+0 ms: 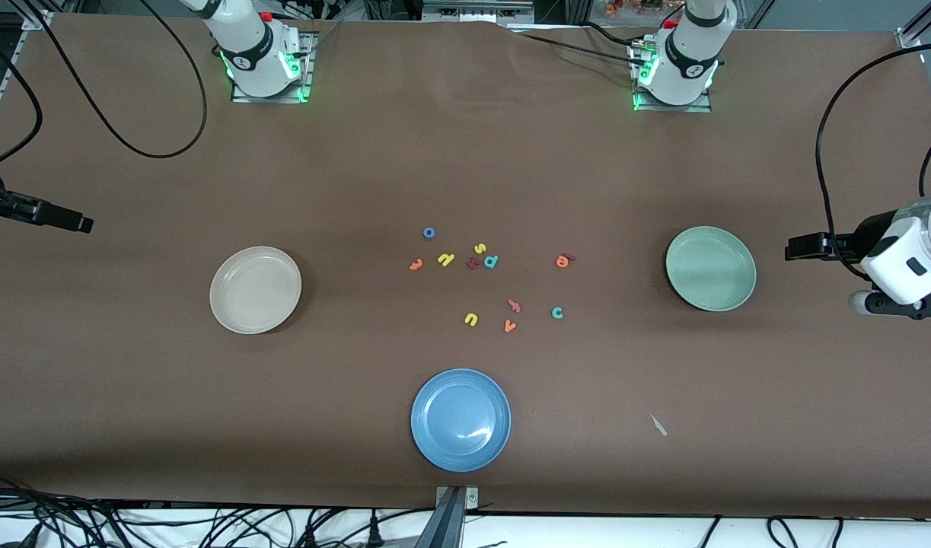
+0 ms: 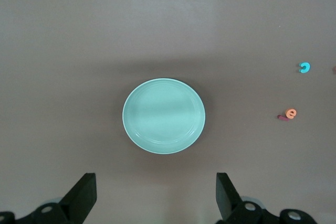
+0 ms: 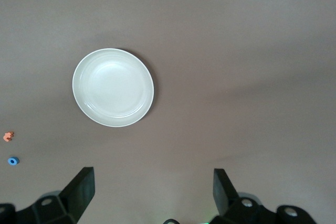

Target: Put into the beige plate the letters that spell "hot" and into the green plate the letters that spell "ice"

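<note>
The empty beige plate [image 1: 255, 290] [image 3: 113, 87] lies toward the right arm's end of the table. The empty green plate [image 1: 710, 268] [image 2: 164, 115] lies toward the left arm's end. Between them lie the blue "o" [image 1: 428, 232] [image 3: 13, 160], yellow "h" [image 1: 445, 259], orange "t" [image 1: 415, 265] [image 3: 8, 136], teal "c" [image 1: 557, 312] [image 2: 304, 67], and orange "e" [image 1: 562, 261] [image 2: 290, 113] touching the dark red "i" [image 1: 570, 257] [image 2: 283, 118]. My left gripper [image 2: 156, 186] hangs open and empty high over the table beside the green plate. My right gripper [image 3: 152, 182] hangs open and empty high beside the beige plate.
A blue plate [image 1: 460, 419] sits nearest the front camera. Among the letters lie a yellow "s" [image 1: 479, 248], a teal "p" [image 1: 491, 261], a dark red branched letter [image 1: 472, 263], a yellow "u" [image 1: 471, 319], an orange "v" [image 1: 509, 326] and a reddish letter [image 1: 514, 305].
</note>
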`<state>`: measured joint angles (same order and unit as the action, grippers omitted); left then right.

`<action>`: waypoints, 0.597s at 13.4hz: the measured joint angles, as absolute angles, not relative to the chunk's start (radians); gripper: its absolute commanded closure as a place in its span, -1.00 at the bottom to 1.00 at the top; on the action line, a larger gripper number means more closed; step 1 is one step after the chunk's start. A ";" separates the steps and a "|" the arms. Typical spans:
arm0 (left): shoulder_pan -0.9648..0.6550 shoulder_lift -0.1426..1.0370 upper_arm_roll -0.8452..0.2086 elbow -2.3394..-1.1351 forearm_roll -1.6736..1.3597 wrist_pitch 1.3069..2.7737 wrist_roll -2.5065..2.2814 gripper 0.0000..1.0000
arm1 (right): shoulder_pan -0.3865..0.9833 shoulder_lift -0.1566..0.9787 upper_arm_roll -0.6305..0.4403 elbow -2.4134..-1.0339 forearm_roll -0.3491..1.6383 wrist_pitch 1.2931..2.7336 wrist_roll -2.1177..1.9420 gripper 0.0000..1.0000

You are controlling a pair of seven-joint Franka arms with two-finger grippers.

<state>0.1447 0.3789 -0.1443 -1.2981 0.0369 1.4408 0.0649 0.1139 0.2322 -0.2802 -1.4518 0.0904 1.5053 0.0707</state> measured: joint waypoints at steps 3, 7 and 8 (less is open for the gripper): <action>0.145 0.371 -0.144 -1.284 0.037 1.441 0.084 -1.00 | 0.117 0.232 -0.280 -1.452 0.094 1.505 0.071 -1.00; 0.145 0.363 -0.146 -1.278 0.037 1.441 0.087 -1.00 | 0.125 0.235 -0.278 -1.452 0.096 1.505 0.071 -1.00; 0.145 0.363 -0.146 -1.278 0.037 1.441 0.088 -1.00 | 0.129 0.237 -0.278 -1.452 0.096 1.505 0.071 -1.00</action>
<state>0.1449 0.3632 -0.1463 -1.2785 0.0369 1.4407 0.0876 0.1290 0.2370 -0.2779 -1.4516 0.0960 1.5050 0.0709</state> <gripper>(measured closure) 0.000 0.000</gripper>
